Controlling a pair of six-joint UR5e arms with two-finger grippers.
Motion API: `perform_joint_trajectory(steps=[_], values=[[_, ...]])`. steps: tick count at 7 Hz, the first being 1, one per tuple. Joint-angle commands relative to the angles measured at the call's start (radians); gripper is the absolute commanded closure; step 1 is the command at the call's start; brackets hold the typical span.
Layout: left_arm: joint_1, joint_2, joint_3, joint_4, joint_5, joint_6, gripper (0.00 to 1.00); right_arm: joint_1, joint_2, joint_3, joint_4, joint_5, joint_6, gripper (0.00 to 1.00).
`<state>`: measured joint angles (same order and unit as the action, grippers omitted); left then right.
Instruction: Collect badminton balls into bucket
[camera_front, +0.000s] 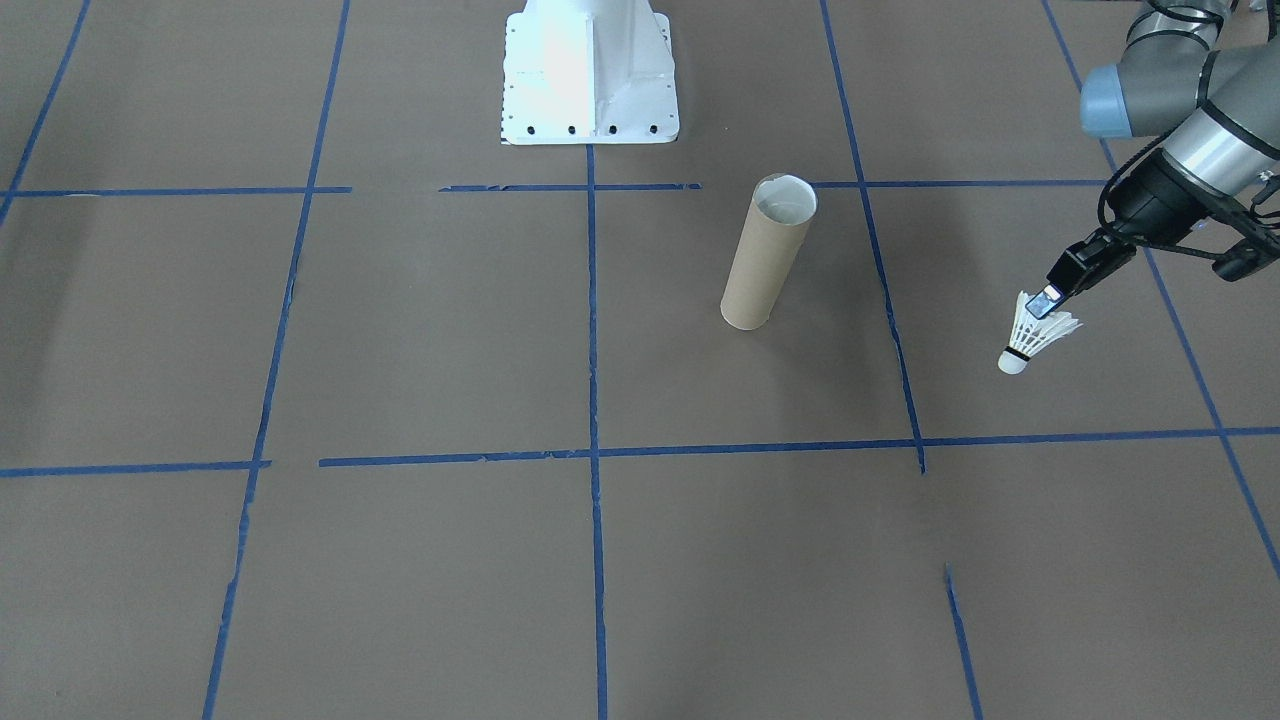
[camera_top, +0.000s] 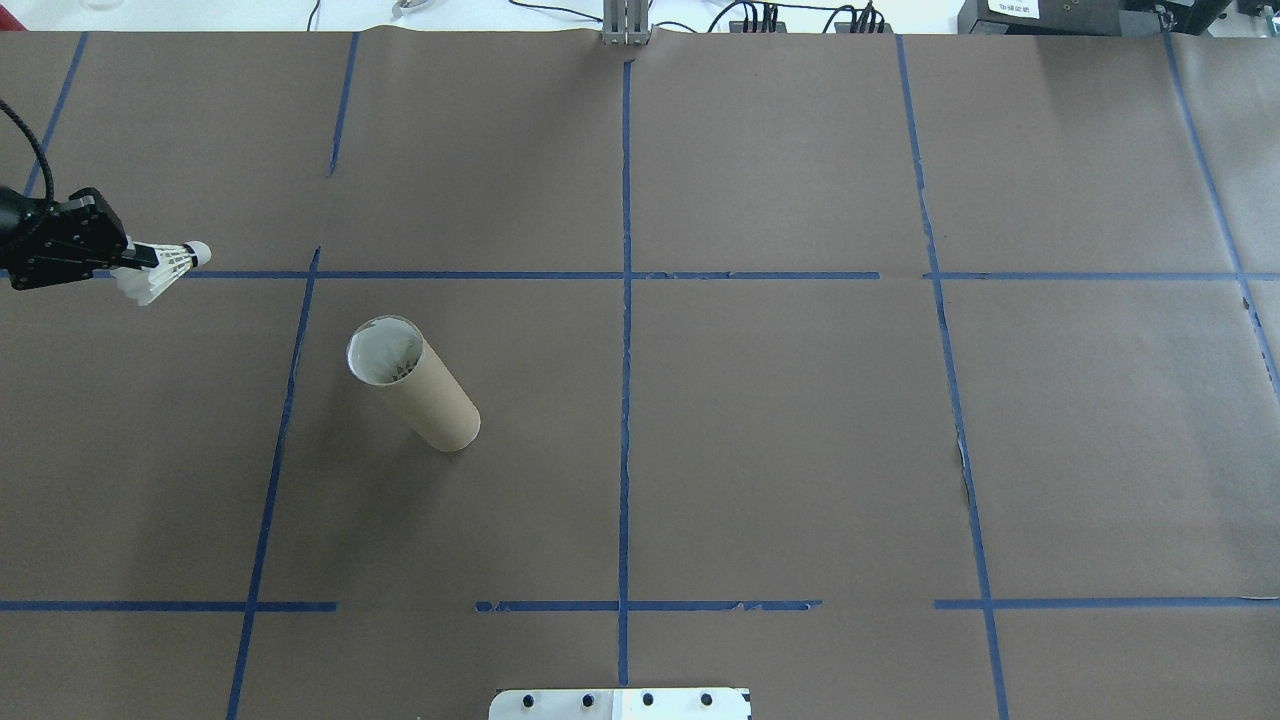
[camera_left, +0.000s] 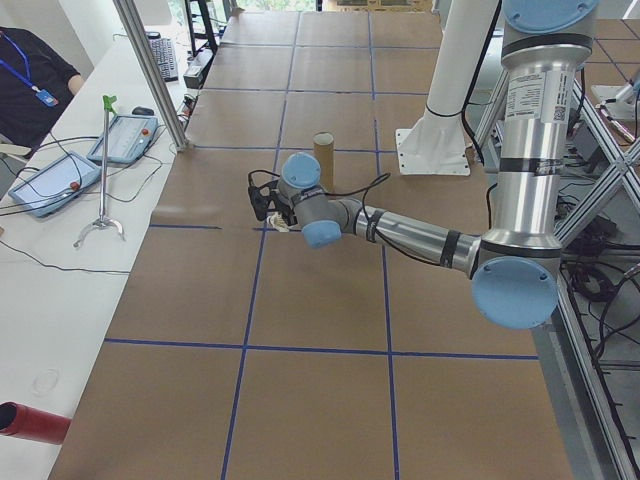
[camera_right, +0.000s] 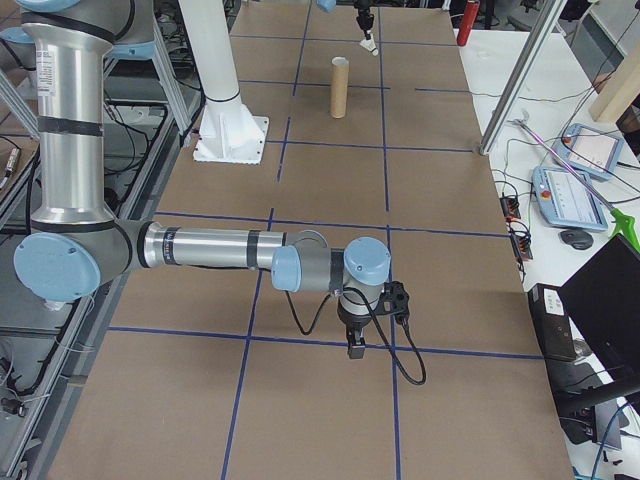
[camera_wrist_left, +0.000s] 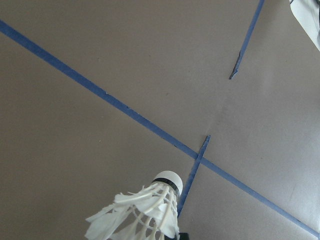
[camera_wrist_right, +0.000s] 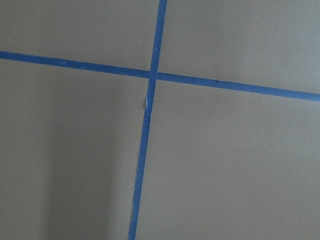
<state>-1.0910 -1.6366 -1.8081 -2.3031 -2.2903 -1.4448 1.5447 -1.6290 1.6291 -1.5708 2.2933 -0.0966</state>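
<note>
**Inspector:** Where is the item?

**Assessor:** The small white feathered shuttlecock (camera_front: 1035, 338) hangs clear of the brown paper-covered desk (camera_front: 420, 560), pinched at its skirt by the left gripper (camera_front: 1046, 301), whose jaws are closed narrowly on the feathers, cork tip pointing down and outward. The tall brown cardboard tube (camera_front: 765, 254) stands upright, well apart from it, mouth open.

**Inspector:** Handling?

**Assessor:** Judged very light and fragile; the feathers would crush or splay under a hard squeeze. The skirt grip is workable, but the cork is the firmer hold.

**Inspector:** The other arm?

**Assessor:** The right gripper (camera_right: 355, 345) hangs over bare desk; whether it is open I cannot tell.
</note>
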Motion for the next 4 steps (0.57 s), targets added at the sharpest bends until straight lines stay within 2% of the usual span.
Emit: perform_joint_trajectory(steps=[1,3,4], values=[[-0.024,-0.186,-0.152,0.480,-0.003,0.160,1.00,0.000,0.000,0.000,0.000,0.000,0.000,0.00],[0.008,-0.401,-0.235,0.829,0.012,0.169,1.00,0.000,0.000,0.000,0.000,0.000,0.000,0.00],[0.061,-0.472,-0.288,0.978,0.043,0.169,1.00,0.000,0.000,0.000,0.000,0.000,0.000,0.00]])
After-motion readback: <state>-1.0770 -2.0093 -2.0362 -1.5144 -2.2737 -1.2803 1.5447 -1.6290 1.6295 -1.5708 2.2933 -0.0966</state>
